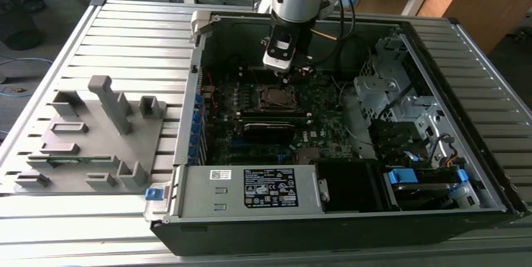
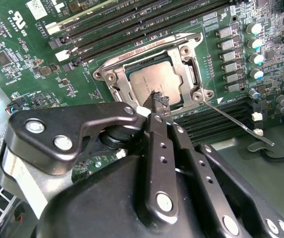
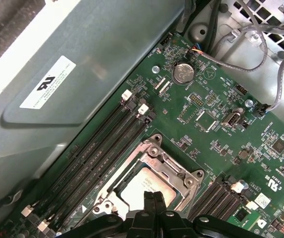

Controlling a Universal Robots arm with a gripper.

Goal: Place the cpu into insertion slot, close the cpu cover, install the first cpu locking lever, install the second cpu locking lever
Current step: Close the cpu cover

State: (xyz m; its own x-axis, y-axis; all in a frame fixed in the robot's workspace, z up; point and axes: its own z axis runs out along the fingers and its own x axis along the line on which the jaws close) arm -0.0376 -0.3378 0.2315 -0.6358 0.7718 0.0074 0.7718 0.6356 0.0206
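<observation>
While the gripper (image 2: 159, 101) jaws sit clenched, empty, over the cpu (image 2: 149, 79), expect the thin locking lever (image 2: 239, 124) beside them to feel springy; catch its tip.

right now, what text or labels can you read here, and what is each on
black label on the grey metal box: print too small to read
white sticker on the grey panel: logo and fine print, illegible
cpu top: faint marking, illegible
motherboard: white lettering, too small to read

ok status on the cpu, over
gripper jaws shut, tip over the cpu. cpu cover down around it. one locking lever sticking out unlatched.
</observation>
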